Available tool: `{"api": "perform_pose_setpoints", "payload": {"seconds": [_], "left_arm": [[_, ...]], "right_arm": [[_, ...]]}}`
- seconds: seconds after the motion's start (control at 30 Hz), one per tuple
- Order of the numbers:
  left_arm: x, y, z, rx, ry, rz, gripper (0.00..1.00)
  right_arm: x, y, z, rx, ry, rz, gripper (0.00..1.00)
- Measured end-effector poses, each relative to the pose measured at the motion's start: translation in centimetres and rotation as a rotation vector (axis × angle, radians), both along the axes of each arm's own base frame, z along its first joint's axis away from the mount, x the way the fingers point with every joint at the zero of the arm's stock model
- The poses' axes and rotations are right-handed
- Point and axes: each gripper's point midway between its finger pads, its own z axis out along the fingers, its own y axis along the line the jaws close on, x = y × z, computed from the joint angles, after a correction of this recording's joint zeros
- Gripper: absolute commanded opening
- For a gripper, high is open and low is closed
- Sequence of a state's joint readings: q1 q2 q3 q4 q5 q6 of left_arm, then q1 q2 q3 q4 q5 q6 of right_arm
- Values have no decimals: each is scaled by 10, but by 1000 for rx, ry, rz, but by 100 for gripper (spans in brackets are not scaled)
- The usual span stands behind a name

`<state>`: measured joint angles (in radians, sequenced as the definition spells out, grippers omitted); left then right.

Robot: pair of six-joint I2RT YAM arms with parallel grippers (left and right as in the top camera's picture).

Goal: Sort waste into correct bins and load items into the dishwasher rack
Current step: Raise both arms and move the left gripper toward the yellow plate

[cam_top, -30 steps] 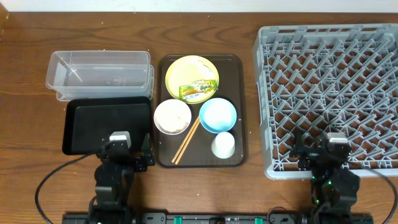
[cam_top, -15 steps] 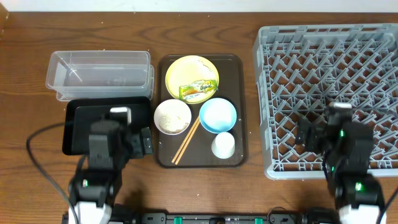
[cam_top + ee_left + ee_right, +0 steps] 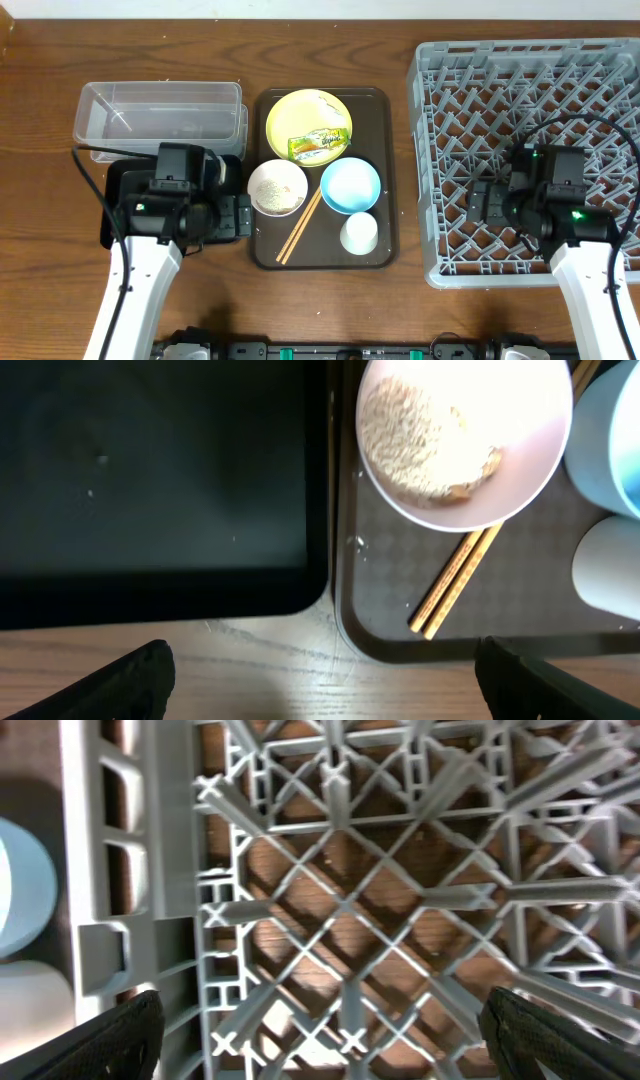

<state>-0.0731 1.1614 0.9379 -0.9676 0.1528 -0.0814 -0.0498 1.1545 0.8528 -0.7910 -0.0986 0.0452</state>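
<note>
On the brown serving tray (image 3: pixel 385 175) lie a pale-yellow plate (image 3: pixel 300 112) with the green-and-yellow wrapper (image 3: pixel 318 146), a whitish-pink bowl (image 3: pixel 277 187) holding rice-like crumbs (image 3: pixel 420 435), a light blue bowl (image 3: pixel 350 185), a white cup (image 3: pixel 359 233) and two chopsticks (image 3: pixel 300 225). The grey rack (image 3: pixel 560 100) fills the right side. A clear tub (image 3: pixel 160 112) and a black tray (image 3: pixel 125 195) lie at the left. My left gripper (image 3: pixel 325 685) hangs open and empty above the black tray's right end. My right gripper (image 3: pixel 325 1040) is open and empty over the rack's front left grid.
In the left wrist view the black tray (image 3: pixel 150 480) fills the left half and the chopsticks (image 3: pixel 455 580) lie just below the pink bowl (image 3: pixel 500 470). The right wrist view shows the rack's wall (image 3: pixel 100 850), with the blue bowl (image 3: pixel 20 885) and the cup (image 3: pixel 30 1005) beyond it.
Both arms have come forward from the table's front edge: the left now reaches over the black tray's right end, the right over the rack's front left. Both grippers stayed open.
</note>
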Motion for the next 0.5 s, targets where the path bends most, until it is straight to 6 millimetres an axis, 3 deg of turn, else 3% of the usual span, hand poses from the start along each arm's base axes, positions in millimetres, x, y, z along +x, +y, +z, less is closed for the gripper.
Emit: {"api": "perform_pose_setpoints", "payload": {"seconds": [0.33, 0.5], "left_arm": [[10, -2, 5, -12, -40, -3, 98], [32, -4, 31, -18, -125, -3, 98]], "right_arm": [[1, 6, 1, 29, -4, 15, 99], [2, 6, 2, 32, -10, 17, 99]]}}
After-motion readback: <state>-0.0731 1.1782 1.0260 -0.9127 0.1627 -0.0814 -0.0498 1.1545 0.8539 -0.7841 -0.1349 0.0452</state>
